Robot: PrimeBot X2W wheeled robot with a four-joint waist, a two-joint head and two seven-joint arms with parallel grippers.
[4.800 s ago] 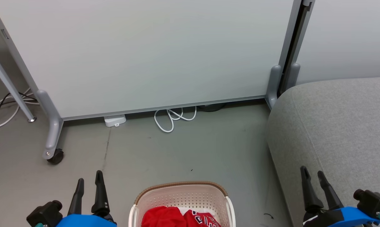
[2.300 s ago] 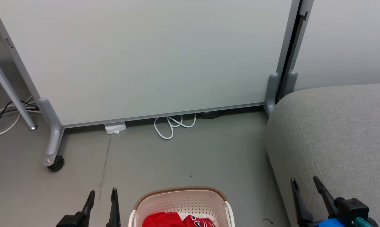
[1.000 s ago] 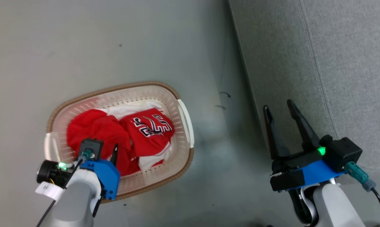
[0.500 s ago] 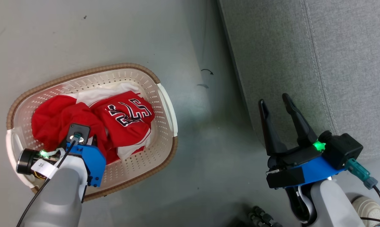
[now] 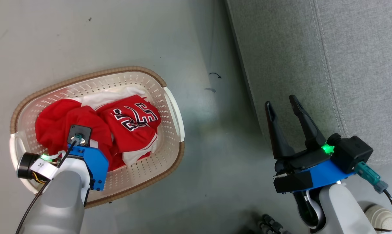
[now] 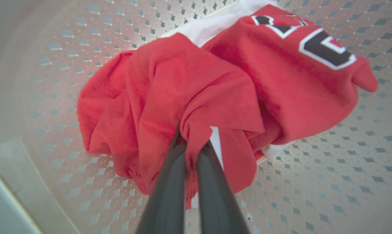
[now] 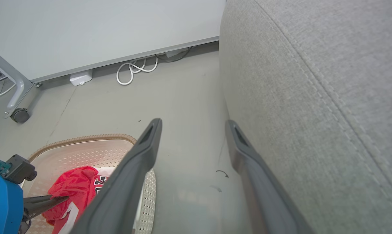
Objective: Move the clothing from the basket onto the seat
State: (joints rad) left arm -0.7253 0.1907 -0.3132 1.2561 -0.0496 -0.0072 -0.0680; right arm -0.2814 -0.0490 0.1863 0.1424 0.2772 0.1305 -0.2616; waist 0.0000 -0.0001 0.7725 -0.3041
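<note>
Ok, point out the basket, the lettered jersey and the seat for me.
basket (image 5: 140,79), head view, far perforated wall.
lettered jersey (image 5: 134,130), head view, red cloth below the lettering.
seat (image 5: 280,48), head view, bare grey cushion top.

Past my right fingers I see smooth grey floor, with a looped white cable and a small white plastic box at the foot of a pale grey partition panel.

A: Clothing at the left gripper tips?
B: Red cloth, matt, soft, creased.
A: Basket round it?
B: Smooth cream plastic, perforated, woven-look rim.
A: Seat by the right gripper?
B: Coarse grey fabric, matt, stitched seam. Fingers dark, matt, smooth. Floor beneath: smooth, faint sheen.
</note>
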